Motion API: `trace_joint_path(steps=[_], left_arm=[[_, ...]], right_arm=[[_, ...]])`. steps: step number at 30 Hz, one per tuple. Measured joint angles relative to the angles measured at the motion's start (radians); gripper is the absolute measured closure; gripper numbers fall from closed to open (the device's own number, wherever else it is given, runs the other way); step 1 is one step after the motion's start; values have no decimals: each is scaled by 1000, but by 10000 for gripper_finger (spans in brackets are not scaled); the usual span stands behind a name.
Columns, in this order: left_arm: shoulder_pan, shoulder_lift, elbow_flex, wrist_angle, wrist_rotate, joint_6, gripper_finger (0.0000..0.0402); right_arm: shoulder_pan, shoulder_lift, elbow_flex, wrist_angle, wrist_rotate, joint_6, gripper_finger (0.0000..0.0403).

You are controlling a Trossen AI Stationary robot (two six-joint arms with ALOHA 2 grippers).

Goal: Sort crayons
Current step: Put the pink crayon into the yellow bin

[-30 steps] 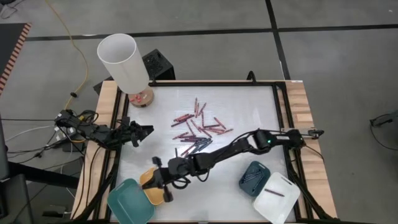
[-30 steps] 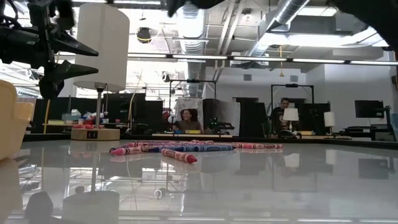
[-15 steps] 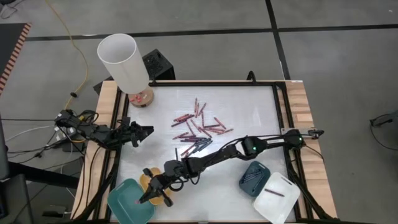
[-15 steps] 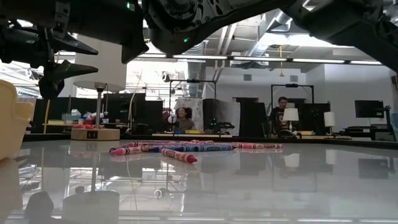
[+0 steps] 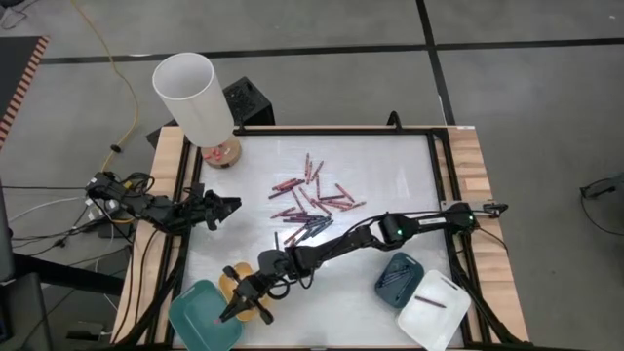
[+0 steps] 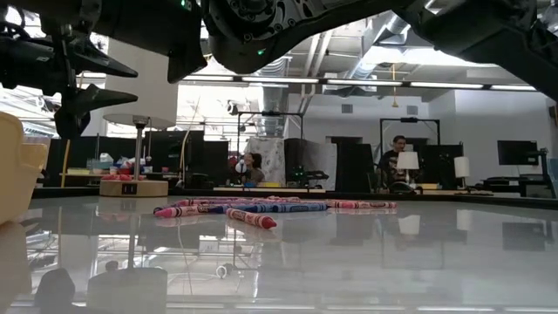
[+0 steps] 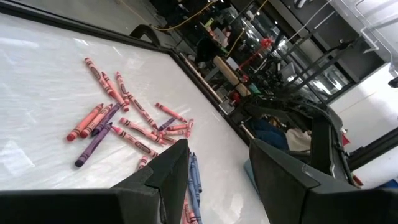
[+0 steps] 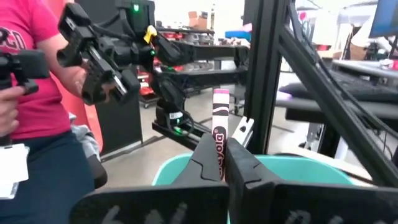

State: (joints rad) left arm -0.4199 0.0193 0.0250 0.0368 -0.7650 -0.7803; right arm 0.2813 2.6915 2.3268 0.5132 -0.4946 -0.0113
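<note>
The crayons (image 5: 312,203) lie loose in a heap at the middle of the table, also seen in the low view (image 6: 261,209) and the left wrist view (image 7: 124,118). My right gripper (image 5: 224,313) reaches to the near left corner, over the teal tray (image 5: 193,317), and is shut on one pink crayon (image 8: 219,127). My left gripper (image 5: 232,205) hangs level at the table's left edge, open (image 7: 219,148), with nothing between its fingers. A yellow tray (image 5: 234,281) sits beside the teal one. My right gripper pinches the pink crayon's lower part (image 8: 219,155) between its two fingers (image 8: 205,155). The rest of the wrapped stick juts out past the fingertips to its free end (image 8: 221,93). The crayon is lifted clear, above the teal tray (image 8: 311,168).
A dark-blue tray (image 5: 398,275) and a white tray (image 5: 434,307) holding a crayon stand at the near right. A lamp with a white shade (image 5: 193,96) stands at the far left corner. A person in a red shirt (image 8: 31,93) stands beyond the table.
My right gripper, still shut on the pink crayon, has gone from over the yellow tray toward the table's near edge, ending over the teal tray; its wrist has swung round on the way. In the last half second it has barely moved.
</note>
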Motion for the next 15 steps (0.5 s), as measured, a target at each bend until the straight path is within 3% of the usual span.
trace_joint_path(steps=[15], left_arm=[[0, 0, 0, -1, -2, 1, 241]], right_arm=[[-2, -1, 0, -3, 0, -40, 401]])
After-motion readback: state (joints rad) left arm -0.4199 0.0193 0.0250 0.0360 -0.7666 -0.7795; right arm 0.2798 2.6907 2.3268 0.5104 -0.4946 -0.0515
